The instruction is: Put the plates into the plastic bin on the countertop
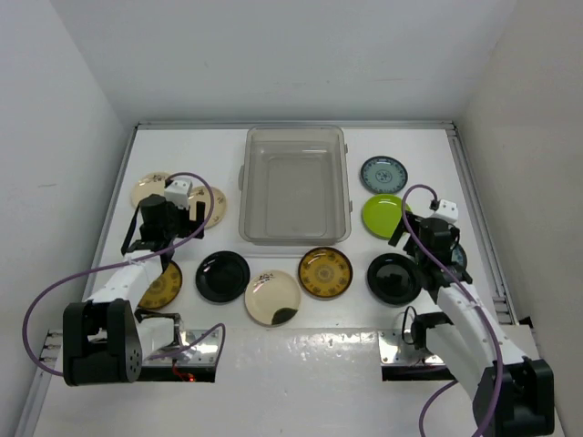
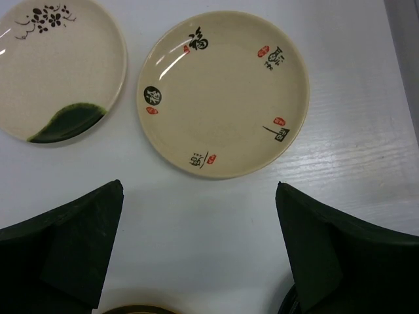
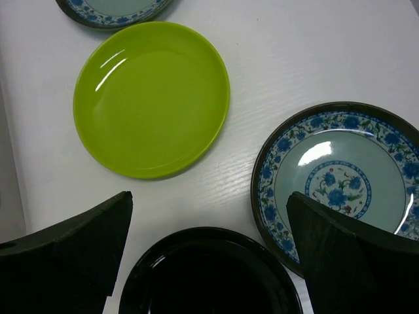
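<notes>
- Both hands spread wide, empty: left gripper [image 2: 200, 190], right gripper [image 3: 209, 196].
- Below right, on countertop [image 3: 327, 52]: glossy black plate [image 3: 209, 275], blue-floral plate [image 3: 340, 176] beside, lime green plate [image 3: 152, 98] beyond.
- Below left: cream lettered plate [image 2: 224, 91].
- Likely stiff, light, slick-glazed; lying flat, so I'd pinch a raised rim.
- Farthest: plastic bin [image 1: 295, 129], empty; nothing loaded yet.

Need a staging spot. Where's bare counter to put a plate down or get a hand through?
Free: back-left corner, between bin and left wall, behind the cream plates; near strip between the arm bases. Crowded: right of the bin, green plate, blue plate and black plate sit close.
</notes>
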Robot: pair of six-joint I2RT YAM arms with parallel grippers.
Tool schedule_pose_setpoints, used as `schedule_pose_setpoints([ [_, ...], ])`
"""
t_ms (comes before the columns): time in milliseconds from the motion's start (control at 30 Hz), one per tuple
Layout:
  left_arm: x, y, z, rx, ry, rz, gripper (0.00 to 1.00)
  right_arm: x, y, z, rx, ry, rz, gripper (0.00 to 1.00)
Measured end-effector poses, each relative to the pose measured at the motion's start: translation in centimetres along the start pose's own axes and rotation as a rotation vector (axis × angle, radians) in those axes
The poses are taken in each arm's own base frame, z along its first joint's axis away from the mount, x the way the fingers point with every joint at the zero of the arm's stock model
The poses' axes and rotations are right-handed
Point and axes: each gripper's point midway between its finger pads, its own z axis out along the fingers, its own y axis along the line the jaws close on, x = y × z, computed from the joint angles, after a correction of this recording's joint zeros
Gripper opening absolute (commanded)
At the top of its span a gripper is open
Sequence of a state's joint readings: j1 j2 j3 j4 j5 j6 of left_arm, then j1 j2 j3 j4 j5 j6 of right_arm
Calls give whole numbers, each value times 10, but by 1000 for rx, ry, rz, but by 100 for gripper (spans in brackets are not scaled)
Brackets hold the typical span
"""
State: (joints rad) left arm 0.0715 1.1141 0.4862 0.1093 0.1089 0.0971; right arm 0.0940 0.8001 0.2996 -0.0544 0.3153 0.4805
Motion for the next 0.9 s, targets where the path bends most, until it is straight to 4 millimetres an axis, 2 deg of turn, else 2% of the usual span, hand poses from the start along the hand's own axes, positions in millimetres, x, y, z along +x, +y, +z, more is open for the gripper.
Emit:
schedule_pose_setpoints([
  [100, -1, 1, 0, -6, -5, 1, 100, 3, -2, 1, 17, 20, 2, 100],
  [200, 1, 4, -1, -16, 9, 22, 100, -3, 0, 3, 20, 38, -33, 100],
  [267, 1, 4, -2, -10, 37, 34, 100, -14, 13, 5, -41, 71, -118, 100],
  [333, -12, 3, -2, 21, 54, 57, 100, -36, 36, 8, -132, 111, -238, 100],
  [367, -23, 2, 0, 45, 58, 71, 100, -54, 51, 11, -177, 117, -273, 100],
  [433, -56, 2, 5, 95, 50, 91, 100, -110, 90, 23, -282, 112, -285, 100],
  [467, -77, 2, 10, 125, 41, 99, 100, -142, 112, 31, -360, 115, -260, 89],
  [500, -96, 3, 15, 153, 40, 101, 100, -179, 133, 44, -435, 87, -213, 71],
  [533, -116, 4, 20, 188, 50, 95, 100, -219, 152, 56, -516, 51, -153, 47],
  [600, -158, 12, 38, 245, 56, 76, 97, -282, 171, 91, -617, 17, -26, 46],
  [633, -177, 19, 49, 275, 64, 59, 89, -302, 175, 112, -644, 13, 37, 52],
  [667, -198, 27, 61, 301, 56, 40, 83, -311, 175, 135, -646, 35, 96, 61],
  [700, -208, 37, 72, 320, 66, 17, 79, -310, 171, 159, -634, 59, 149, 61],
  [733, -216, 48, 83, 346, 70, -13, 77, -297, 165, 182, -612, 105, 199, 61],
  [767, -218, 61, 94, 351, 68, -37, 73, -280, 158, 196, -571, 162, 254, 62],
  [800, -209, 74, 103, 349, 86, -74, 71, -242, 145, 218, -512, 255, 305, 64],
  [833, -187, 87, 108, 331, 130, -127, 69, -209, 134, 228, -453, 328, 347, 64],
  [900, -141, 105, 109, 302, 232, -243, 68, -142, 111, 235, -329, 471, 413, 64],
])
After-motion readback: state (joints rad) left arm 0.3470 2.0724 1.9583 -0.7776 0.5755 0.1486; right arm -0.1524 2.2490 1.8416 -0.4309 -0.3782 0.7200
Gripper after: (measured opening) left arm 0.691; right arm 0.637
